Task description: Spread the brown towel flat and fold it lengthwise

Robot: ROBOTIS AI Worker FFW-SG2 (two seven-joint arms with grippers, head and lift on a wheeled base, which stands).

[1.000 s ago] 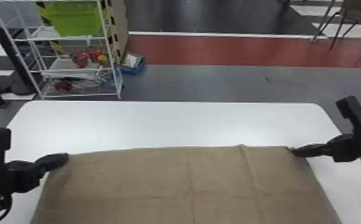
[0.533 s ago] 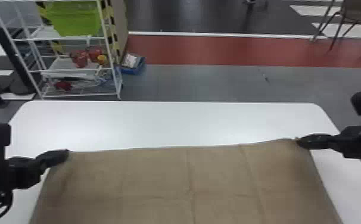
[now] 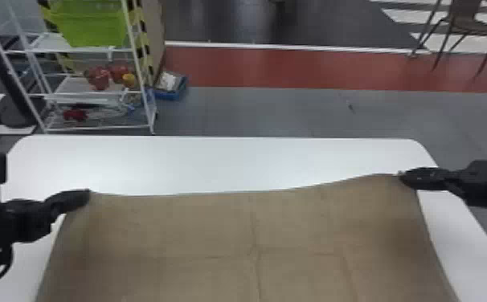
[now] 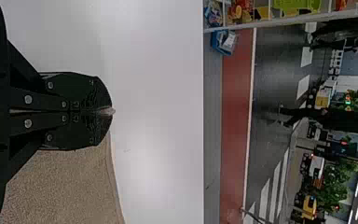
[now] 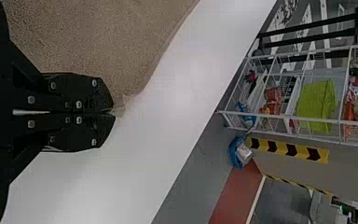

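1. Shifted up the head view since the earlier frame: left gripper (image 3: 88, 192), right gripper (image 3: 401, 176) and the brown towel's (image 3: 198, 229) far edge;
2. Towel extends over the white table (image 3: 214, 160), its right far corner higher in view;
3. Both grippers clenched, each pinching a far corner;
4. White rack (image 3: 144, 94) beyond, at left, holding a green bin (image 3: 94, 30).

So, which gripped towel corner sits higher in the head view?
The right corner, pinched by the right end effector; the left corner, in the left end effector, is lower.
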